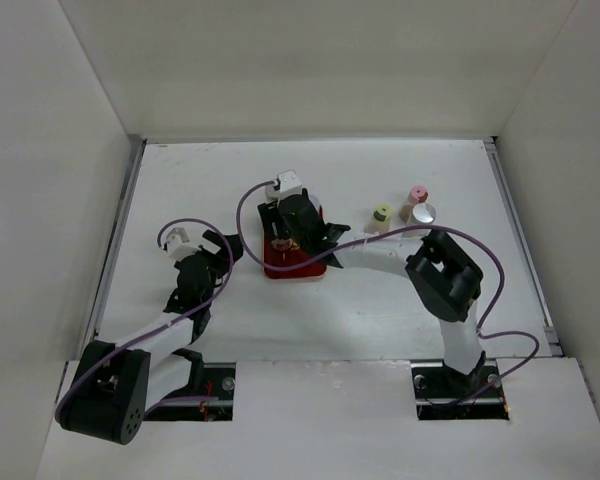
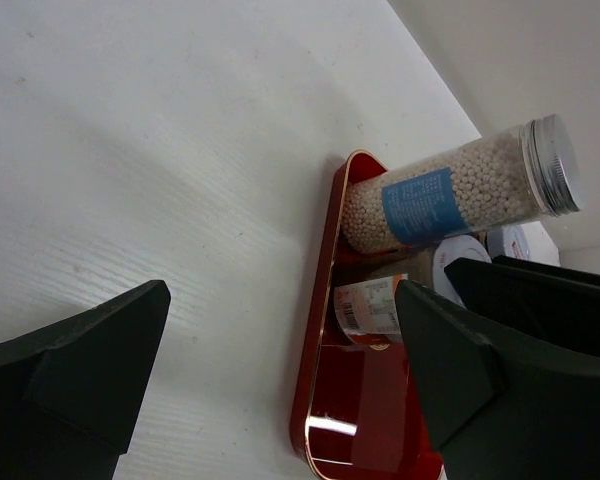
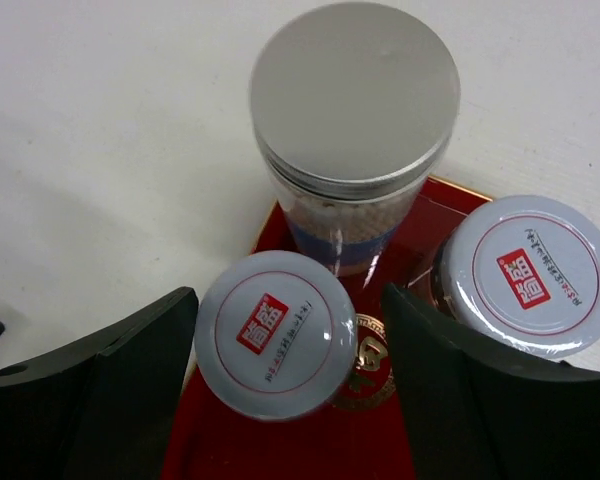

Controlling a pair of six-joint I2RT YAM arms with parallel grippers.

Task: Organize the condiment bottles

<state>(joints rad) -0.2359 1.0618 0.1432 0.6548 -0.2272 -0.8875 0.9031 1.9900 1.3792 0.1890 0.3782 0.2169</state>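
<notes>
Two fingers of the right gripper (image 3: 285, 305) are standing spread, loosely straddling a short red-logo jar (image 3: 275, 335) on the red tray (image 3: 270, 450), beside the tall blue-label jar (image 3: 352, 100). A straight lift is looking safest, clipping neither neighbour; three more jars (image 1: 380, 216) are waiting on the table (image 1: 330, 320).

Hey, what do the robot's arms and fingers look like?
The left arm and right arm match: white tubular links, bulky black joints, a loose lilac cable along each. Their fingers are matte black wedges without visible markings.
</notes>
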